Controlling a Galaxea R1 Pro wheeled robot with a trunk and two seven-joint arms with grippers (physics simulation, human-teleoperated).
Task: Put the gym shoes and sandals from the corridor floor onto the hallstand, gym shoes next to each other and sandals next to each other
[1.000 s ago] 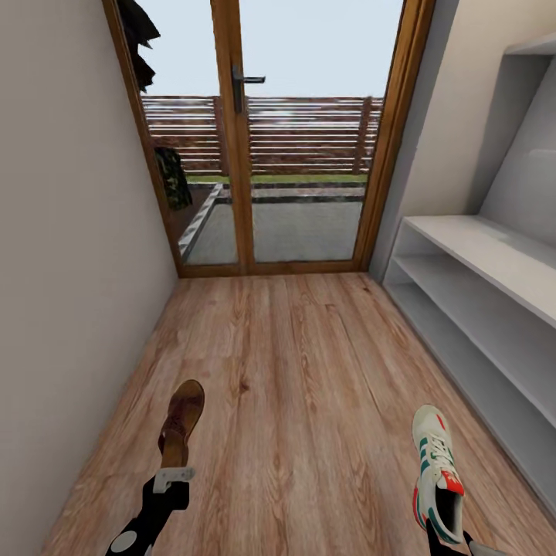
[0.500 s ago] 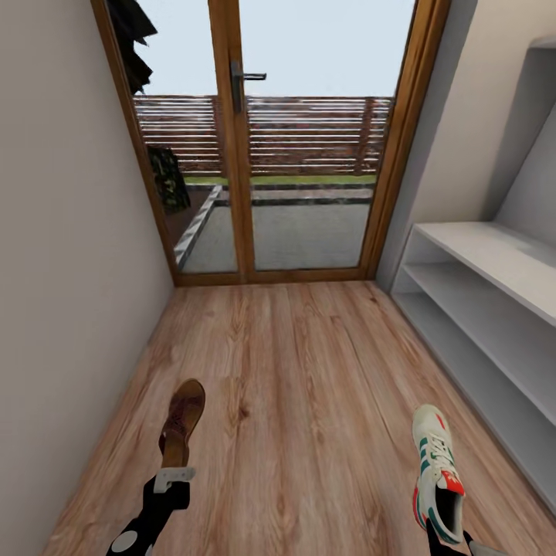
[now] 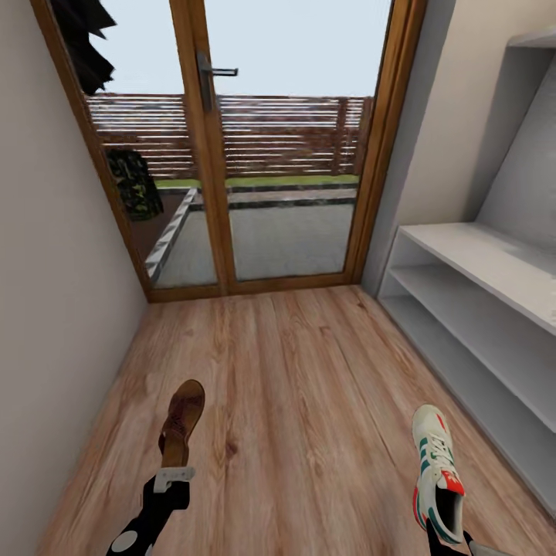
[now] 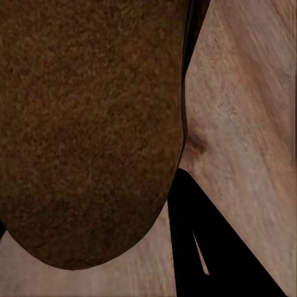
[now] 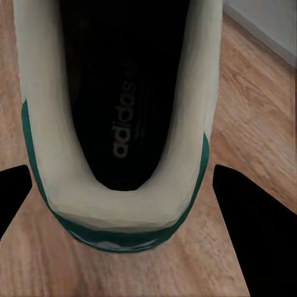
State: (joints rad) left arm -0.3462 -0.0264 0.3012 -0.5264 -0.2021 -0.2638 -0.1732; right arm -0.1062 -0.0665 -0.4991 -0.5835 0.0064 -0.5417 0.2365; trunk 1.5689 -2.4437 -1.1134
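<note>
Currently pinching one brown sandal (image 3: 182, 421) at its heel with the left gripper (image 3: 173, 472), toe pointing ahead above the wood floor (image 3: 309, 401). Clamped on the heel of one white sneaker (image 3: 437, 467) with the right gripper (image 5: 124, 238), black fingers (image 5: 257, 229) flanking the heel on both sides. Grey shoe rack (image 3: 494, 309) along the right wall, shelves bare; glass door (image 3: 255, 147) straight ahead.

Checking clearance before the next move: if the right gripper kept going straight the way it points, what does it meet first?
The right gripper already holds the gym shoe, whose toe points along the floor. Ahead looks free up to the glass door, though depth is uncertain.
</note>
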